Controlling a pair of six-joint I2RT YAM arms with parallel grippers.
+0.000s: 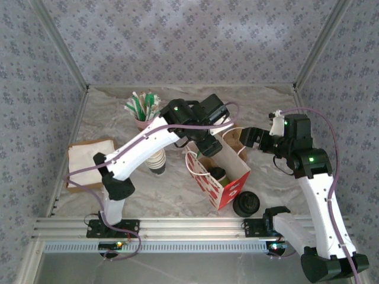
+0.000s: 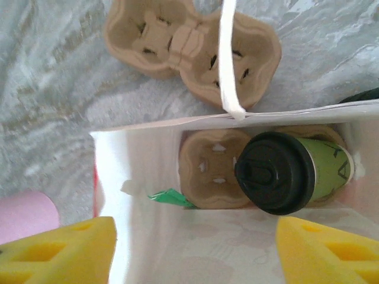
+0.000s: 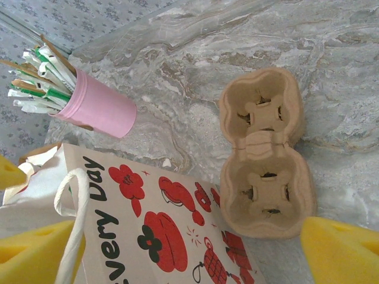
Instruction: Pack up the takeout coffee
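Observation:
The takeout coffee (image 2: 278, 173), a greenish cup with a black lid, leans in a cardboard carrier (image 2: 207, 171) at the bottom of the paper bag (image 2: 142, 236). From above it shows as a dark lid (image 1: 218, 173) inside the red and white bag (image 1: 228, 188). My left gripper (image 2: 195, 254) hangs open above the bag's mouth, its yellow fingers (image 2: 65, 251) wide apart and clear of the cup. In the top view the left gripper (image 1: 208, 145) is over the bag's far end. My right gripper (image 3: 189, 254) is open over the bag's printed side, beside a spare carrier (image 3: 266, 154).
A pink cup of straws (image 1: 142, 115) stands at the back. White striped cups (image 1: 157, 163) are stacked left of the bag, and a pile of black lids (image 1: 246, 204) sits to its right. White napkins (image 1: 89, 158) lie far left. A white bag handle (image 2: 228, 59) crosses the left wrist view.

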